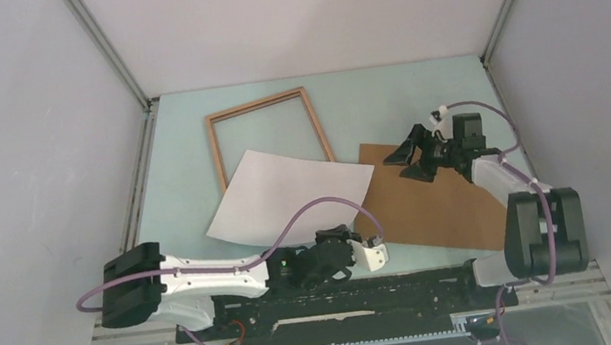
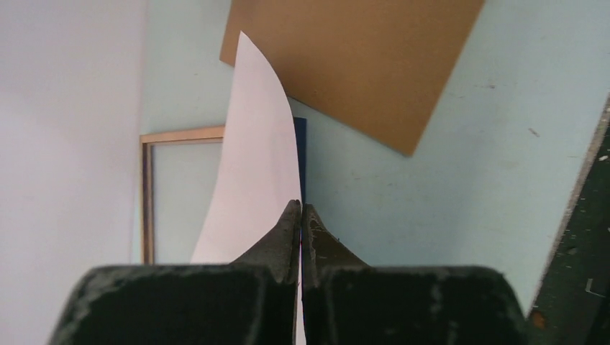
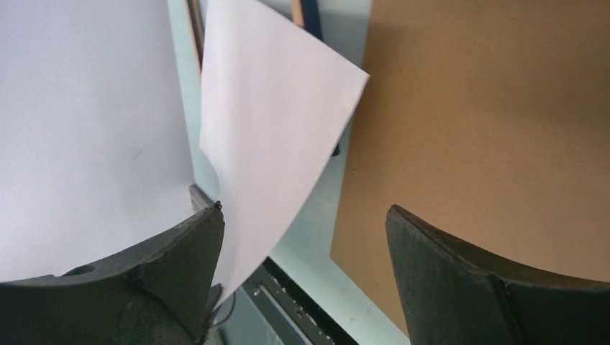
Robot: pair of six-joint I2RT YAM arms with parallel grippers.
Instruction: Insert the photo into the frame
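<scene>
The photo (image 1: 292, 196) shows as a sheet with its white side up; a dark blue sliver of the frame's outer side shows in the left wrist view (image 2: 252, 165). My left gripper (image 1: 338, 237) is shut on its near edge (image 2: 301, 208) and holds it lifted and curled. The frame (image 1: 263, 103) lies flat at the back, brown wood up (image 2: 180, 135); the sheet covers its near right corner. My right gripper (image 1: 407, 164) is open and empty (image 3: 302, 215), hovering over the far left corner of a brown fibreboard panel (image 1: 437, 196). The sheet's corner (image 3: 273, 129) hangs by its left finger.
The brown fibreboard panel (image 2: 360, 57) lies flat at the right of the pale green table (image 1: 381, 101), also in the right wrist view (image 3: 489, 129). White walls close in on the left, back and right. A black rail (image 1: 369, 292) runs along the near edge.
</scene>
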